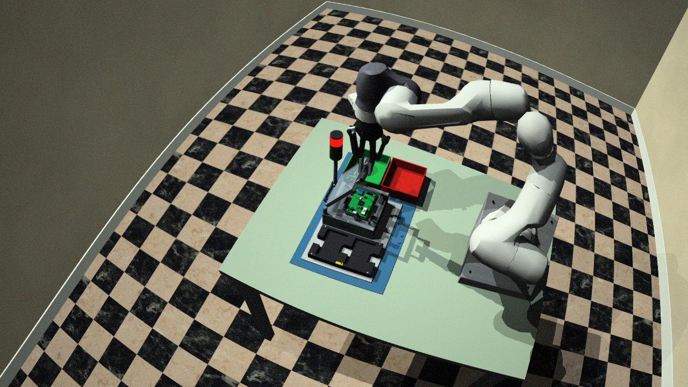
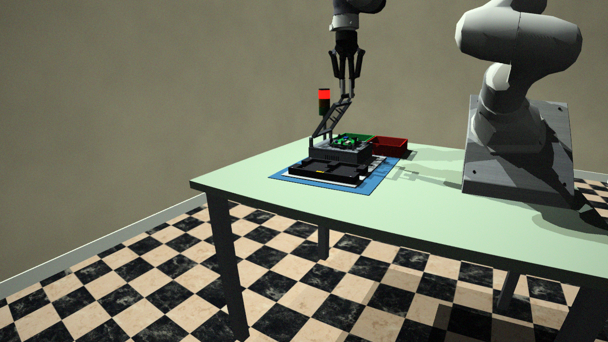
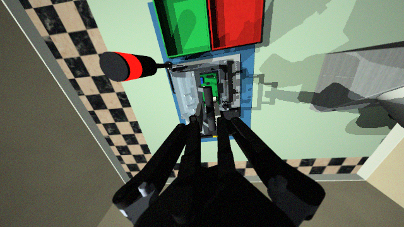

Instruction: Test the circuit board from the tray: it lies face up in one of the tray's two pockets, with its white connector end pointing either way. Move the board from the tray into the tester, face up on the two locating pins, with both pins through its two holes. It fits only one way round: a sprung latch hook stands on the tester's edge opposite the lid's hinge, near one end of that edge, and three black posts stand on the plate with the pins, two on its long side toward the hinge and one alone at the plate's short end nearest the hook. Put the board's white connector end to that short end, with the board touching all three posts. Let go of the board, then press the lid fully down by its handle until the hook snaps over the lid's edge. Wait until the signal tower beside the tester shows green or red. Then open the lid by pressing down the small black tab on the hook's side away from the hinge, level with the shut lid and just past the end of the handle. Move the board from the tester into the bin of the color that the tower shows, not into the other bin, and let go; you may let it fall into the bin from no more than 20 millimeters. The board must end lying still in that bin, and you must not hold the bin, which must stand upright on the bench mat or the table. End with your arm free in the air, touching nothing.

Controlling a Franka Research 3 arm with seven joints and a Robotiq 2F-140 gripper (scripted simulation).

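The green circuit board (image 1: 363, 202) lies face up in the black tester (image 1: 360, 219), also seen in the side view (image 2: 344, 141) and the wrist view (image 3: 209, 83). The tester's lid (image 2: 331, 118) stands raised and tilted on its hinge. My gripper (image 2: 347, 95) hangs straight down with its fingers narrow and the lid's black handle between them, its tips at the lid's raised top edge. I cannot tell whether they touch. The signal tower (image 1: 335, 142) beside the tester glows red. The red bin (image 1: 405, 179) stands empty behind the tester.
The green bin (image 1: 373, 168) stands next to the red bin, right under my gripper's line in the overhead view. The black tray (image 1: 346, 250) with two empty pockets lies in front of the tester on the blue mat. The arm's base (image 1: 509, 240) is at the right.
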